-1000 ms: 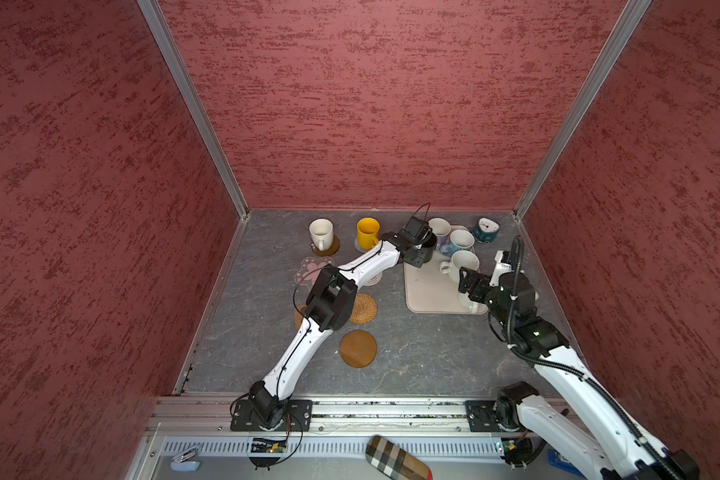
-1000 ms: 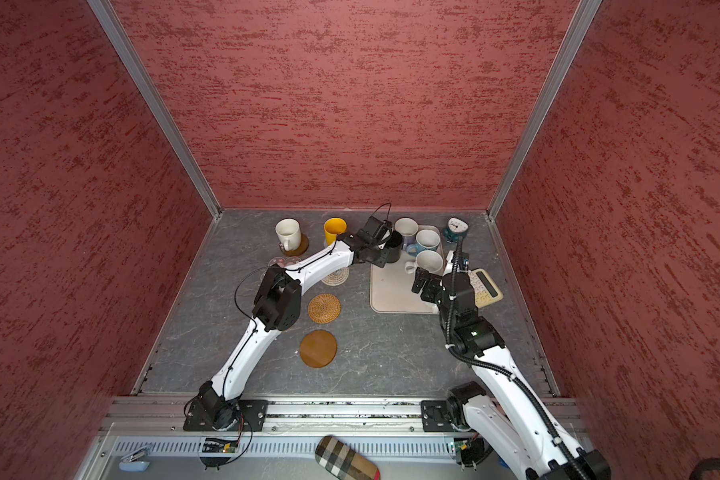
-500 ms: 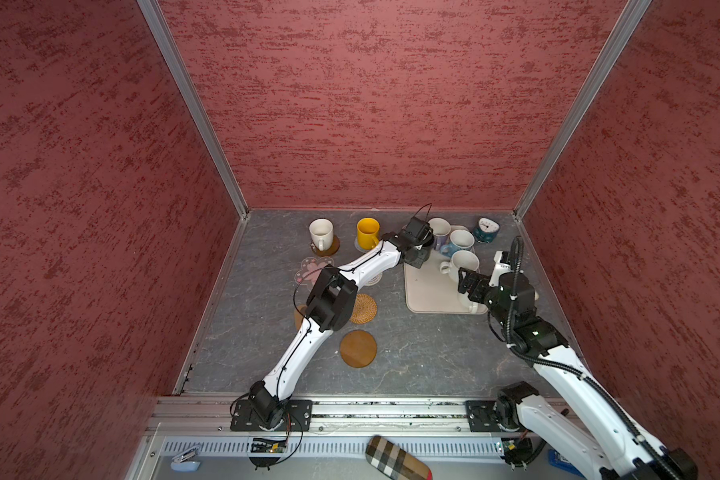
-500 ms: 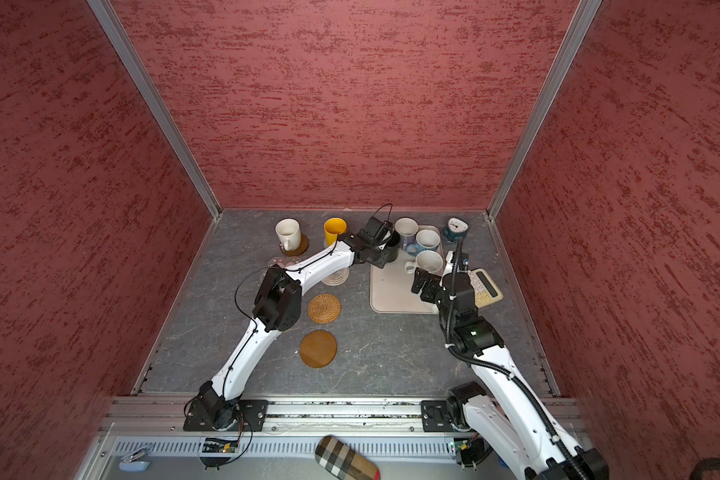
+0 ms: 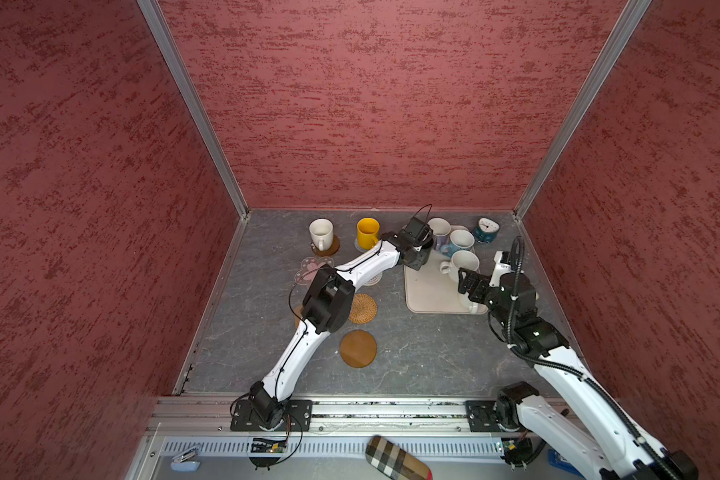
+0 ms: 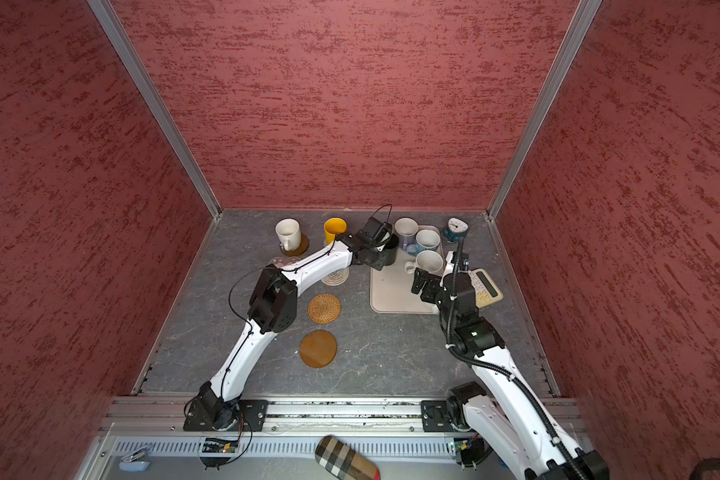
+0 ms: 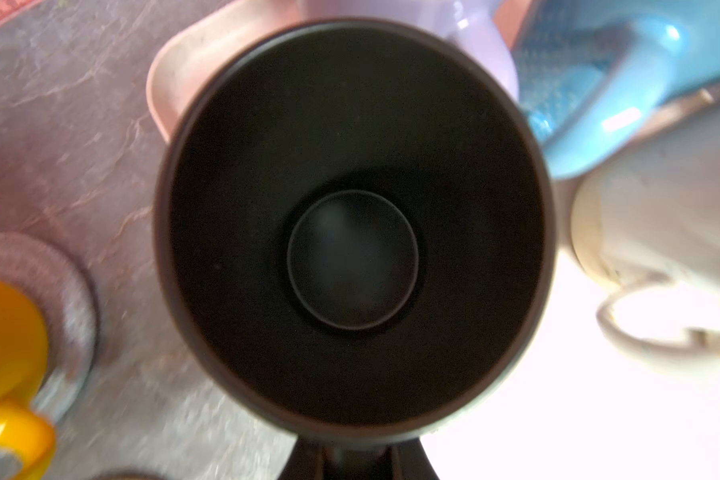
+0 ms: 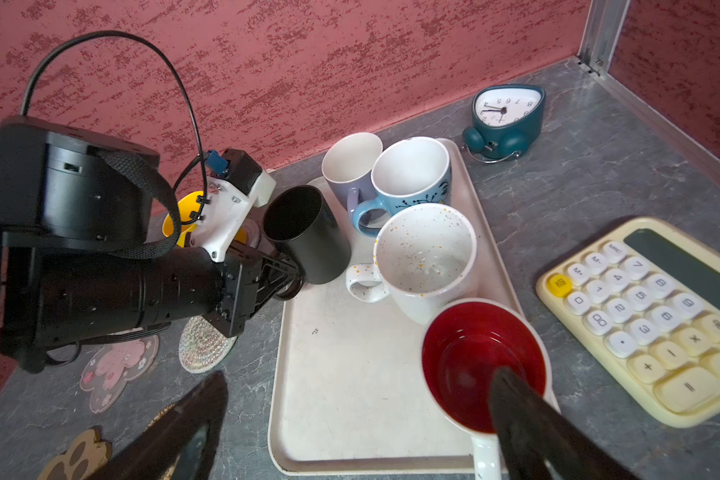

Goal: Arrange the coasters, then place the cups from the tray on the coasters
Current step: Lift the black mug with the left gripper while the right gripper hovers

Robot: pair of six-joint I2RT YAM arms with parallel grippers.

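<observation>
The black mug (image 8: 308, 237) leans at the far left corner of the cream tray (image 8: 333, 415). My left gripper (image 8: 285, 278) is shut on its handle, and its dark inside (image 7: 350, 224) fills the left wrist view. Still on the tray are a lavender mug (image 5: 439, 230), a blue-handled mug (image 5: 460, 241), a speckled white mug (image 5: 464, 264) and a red-inside mug (image 8: 474, 357). My right gripper (image 8: 358, 376) hangs open over the tray beside the red-inside mug. A white mug (image 5: 320, 232) stands on a brown disc and a yellow mug (image 5: 367, 232) on a grey coaster.
Bare coasters lie left of the tray: pink flower (image 5: 314, 266), beige woven round (image 8: 204, 345), rattan round (image 5: 363, 308), brown disc (image 5: 358, 348), paw shape (image 8: 75, 457). A teal clock (image 5: 486, 230) stands at the back right and a cream calculator (image 6: 485, 286) right of the tray.
My left gripper has closed the last bit onto the black mug's handle. The right arm has barely moved and stays open.
</observation>
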